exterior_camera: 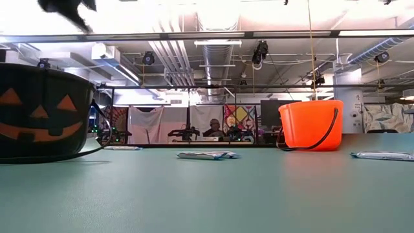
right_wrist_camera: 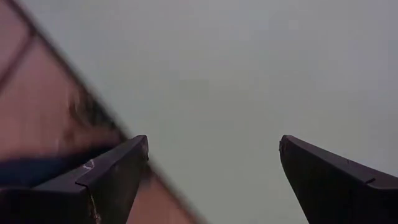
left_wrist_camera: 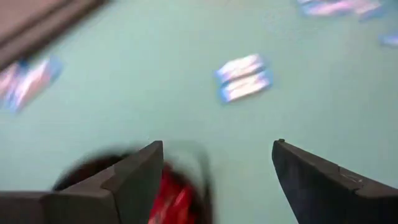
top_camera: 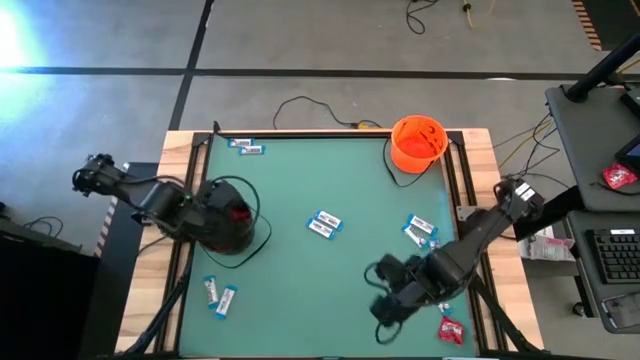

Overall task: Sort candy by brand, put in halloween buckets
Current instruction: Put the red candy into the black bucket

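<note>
The black bucket [top_camera: 228, 218] stands at the table's left, and red packets [left_wrist_camera: 171, 199] lie inside it. My left gripper [left_wrist_camera: 217, 146] hangs open just above the bucket's rim [left_wrist_camera: 87, 171], with nothing between its fingers. The orange bucket [top_camera: 417, 142] stands at the far right. White-and-blue bars lie in pairs at the far left [top_camera: 245, 147], the middle [top_camera: 323, 225], the right [top_camera: 420, 230] and the near left [top_camera: 218, 295]. A red packet [top_camera: 450, 328] lies near the front right corner. My right gripper [top_camera: 388, 298] hovers open left of that packet, over bare mat [right_wrist_camera: 249, 74].
Black rails [top_camera: 470, 170] frame the green mat. The black bucket's wire handle [top_camera: 258, 205] loops out toward the middle. A cable [top_camera: 300, 105] runs behind the far edge. A side desk at the right holds a keyboard [top_camera: 612, 255] and a pinkish-red packet [top_camera: 620, 177].
</note>
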You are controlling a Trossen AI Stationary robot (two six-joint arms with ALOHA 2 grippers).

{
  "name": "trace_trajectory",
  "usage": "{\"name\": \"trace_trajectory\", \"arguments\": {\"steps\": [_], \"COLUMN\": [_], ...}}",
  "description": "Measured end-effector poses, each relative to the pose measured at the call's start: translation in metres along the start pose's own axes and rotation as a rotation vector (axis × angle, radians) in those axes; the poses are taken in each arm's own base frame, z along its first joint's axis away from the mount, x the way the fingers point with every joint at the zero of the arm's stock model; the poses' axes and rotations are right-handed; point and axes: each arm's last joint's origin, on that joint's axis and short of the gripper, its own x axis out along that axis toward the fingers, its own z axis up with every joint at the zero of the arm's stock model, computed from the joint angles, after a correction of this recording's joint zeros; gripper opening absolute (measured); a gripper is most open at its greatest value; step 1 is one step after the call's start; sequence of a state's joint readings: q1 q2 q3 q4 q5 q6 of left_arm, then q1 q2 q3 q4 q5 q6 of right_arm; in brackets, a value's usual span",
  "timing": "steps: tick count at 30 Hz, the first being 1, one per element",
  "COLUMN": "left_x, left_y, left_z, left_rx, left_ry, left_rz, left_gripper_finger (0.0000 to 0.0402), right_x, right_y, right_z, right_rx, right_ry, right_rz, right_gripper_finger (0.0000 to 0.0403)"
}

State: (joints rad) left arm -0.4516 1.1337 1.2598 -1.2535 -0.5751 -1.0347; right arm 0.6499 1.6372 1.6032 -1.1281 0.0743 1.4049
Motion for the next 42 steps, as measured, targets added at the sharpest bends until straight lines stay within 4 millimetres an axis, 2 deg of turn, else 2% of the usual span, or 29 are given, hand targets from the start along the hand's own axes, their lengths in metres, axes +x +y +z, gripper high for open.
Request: {"name": "trace_trajectory", "arguments": {"steps": [4,9,13,17,21,25,29,32,36,42], "left_x": [-0.016,-0.018,-0.012,-0.010,-0.010,-0.013,-0.015,-0.015,-0.016,-0.035], "left_y": [-0.026,-0.053,-0.063,-0.067,-0.069,-0.069,-0.068,-0.067,-0.062,-0.035], "left_z": [0.008,0.002,-0.005,-0.008,-0.012,-0.014,-0.014,-0.017,-0.022,-0.032], "left_rx": [0.121,0.219,0.291,0.305,0.305,0.303,0.307,0.313,0.339,0.258], "left_ry": [-0.154,-0.225,-0.205,-0.191,-0.166,-0.172,-0.182,-0.168,-0.144,-0.235], "left_rz": [-0.147,-0.256,-0.240,-0.238,-0.261,-0.267,-0.256,-0.244,-0.214,-0.111], "left_gripper_finger": [0.0282,0.0281,0.0281,0.0281,0.0281,0.0281,0.0280,0.0280,0.0280,0.0280], "right_x": [0.027,0.063,0.092,0.117,0.135,0.149,0.165,0.177,0.180,0.176], "right_y": [0.004,0.001,-0.001,-0.006,-0.018,-0.039,-0.053,-0.055,-0.057,-0.047], "right_z": [-0.027,-0.058,-0.087,-0.106,-0.113,-0.115,-0.117,-0.119,-0.120,-0.115], "right_rx": [0.030,0.046,-0.069,-0.168,-0.203,-0.210,-0.217,-0.200,-0.154,-0.146], "right_ry": [0.214,0.483,0.680,0.817,0.866,0.889,0.898,0.898,0.893,0.845], "right_rz": [-0.116,-0.335,-0.433,-0.482,-0.528,-0.584,-0.490,-0.398,-0.396,-0.368], "right_gripper_finger": [0.0353,0.0353,0.0350,0.0339,0.0320,0.0299,0.0286,0.0277,0.0253,0.0188]}}
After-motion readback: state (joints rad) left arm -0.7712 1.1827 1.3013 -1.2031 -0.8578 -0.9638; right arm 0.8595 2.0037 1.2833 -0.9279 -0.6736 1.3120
